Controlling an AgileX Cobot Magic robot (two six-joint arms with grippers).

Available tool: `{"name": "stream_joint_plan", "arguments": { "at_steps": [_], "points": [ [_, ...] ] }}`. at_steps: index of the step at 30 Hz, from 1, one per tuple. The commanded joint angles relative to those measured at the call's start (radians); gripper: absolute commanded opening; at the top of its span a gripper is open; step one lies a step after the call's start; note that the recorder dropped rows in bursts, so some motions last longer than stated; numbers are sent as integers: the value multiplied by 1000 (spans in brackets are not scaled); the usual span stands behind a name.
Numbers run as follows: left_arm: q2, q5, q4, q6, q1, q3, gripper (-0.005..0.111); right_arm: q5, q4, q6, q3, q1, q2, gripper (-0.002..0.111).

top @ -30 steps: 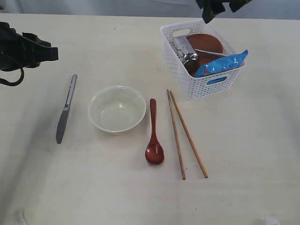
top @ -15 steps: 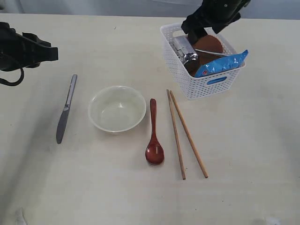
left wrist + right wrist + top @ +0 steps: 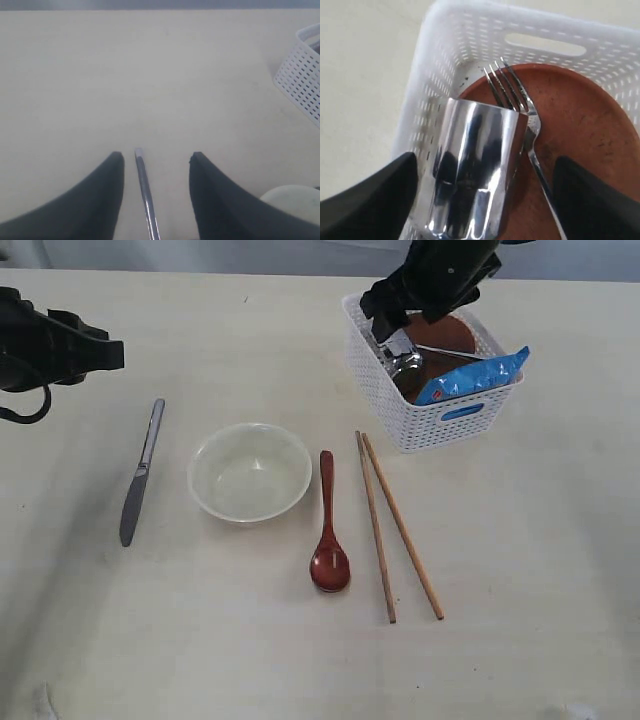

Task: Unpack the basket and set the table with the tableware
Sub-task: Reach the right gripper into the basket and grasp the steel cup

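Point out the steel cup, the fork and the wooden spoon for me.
steel cup (image 3: 470, 170), right wrist view, on its shiny side wall.
fork (image 3: 533, 132), right wrist view, on its neck below the tines.
wooden spoon (image 3: 329, 567), exterior view, on its bowl end.

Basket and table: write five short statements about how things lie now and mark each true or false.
1. The steel cup lies in the basket. True.
2. The fork lies on the table beside the knife. False: it lies in the basket, on the brown plate.
3. The wooden spoon lies between the bowl and the chopsticks. True.
4. The right gripper is shut on the blue packet. False: it is open, its jaws either side of the cup.
5. The left gripper holds the knife. False: it is open; the knife lies on the table.
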Motion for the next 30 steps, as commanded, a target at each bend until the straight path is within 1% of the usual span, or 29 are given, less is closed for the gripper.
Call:
{"name": "stream_joint_plan", "arguments": {
  "at_steps": [1,6,15,19,26,28,29,30],
  "points": [
    [-8,-5,4,3,5,6,41,-1,2,-12,-5,0,20,71],
    [-8,-5,4,3,5,6,41,119,2,5,-102,0,61,71],
    [-8,-5,4,3,5,6,41,256,2,40,-279,0,166,71],
    [-8,-5,4,3,5,6,41,296,4,40,-316,1,215,71],
    [-8,-3,4,3,5,6,41,297,4,55,-338,7,247,71],
    [-8,-3,4,3,5,6,41,299,2,58,-338,7,247,67],
    [-8,-3,4,3,5,6,41,301,2,80,-338,7,247,55],
    [-8,-3,4,3,5,6,41,301,2,80,-338,7,247,48]
  ]
}}
